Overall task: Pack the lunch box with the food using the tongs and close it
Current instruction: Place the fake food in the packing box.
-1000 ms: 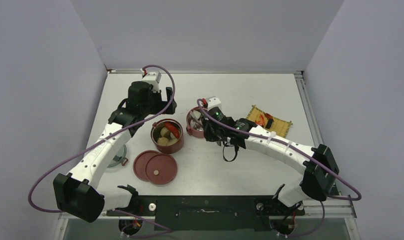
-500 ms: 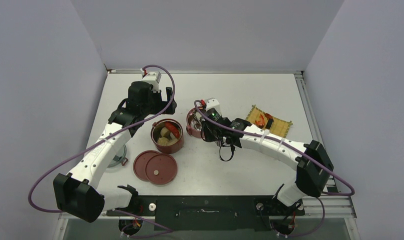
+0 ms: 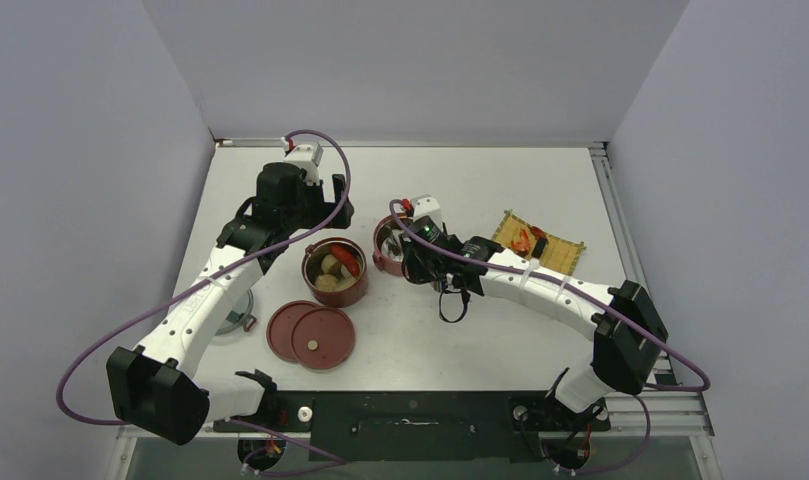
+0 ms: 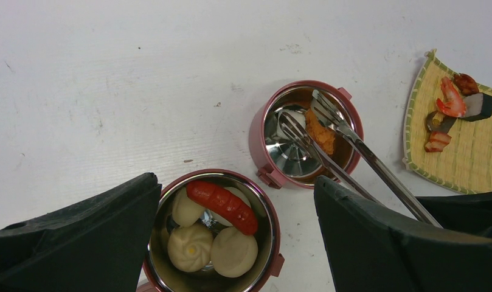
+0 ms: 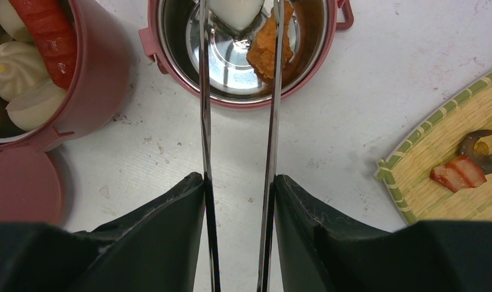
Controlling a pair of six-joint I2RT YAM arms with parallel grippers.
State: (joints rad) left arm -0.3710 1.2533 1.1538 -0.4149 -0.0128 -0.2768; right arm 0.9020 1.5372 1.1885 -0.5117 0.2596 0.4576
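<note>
The lunch box stands as two open dark-red bowls. The left bowl holds pale round buns and a red sausage. My left gripper hangs open above it, a finger on each side, touching nothing. The right bowl holds an orange fried piece. My right gripper is partly open on the silver tongs, one arm against each finger. The tong tips reach into the right bowl, spread apart, one beside the orange piece.
Two flat dark-red lids lie overlapping in front of the left bowl. The yellow woven mat at the right carries a shrimp and other small pieces. A round greyish object lies under the left arm.
The right arm has shifted slightly left toward the right bowl, carrying the tongs with it. The left arm has not moved.
</note>
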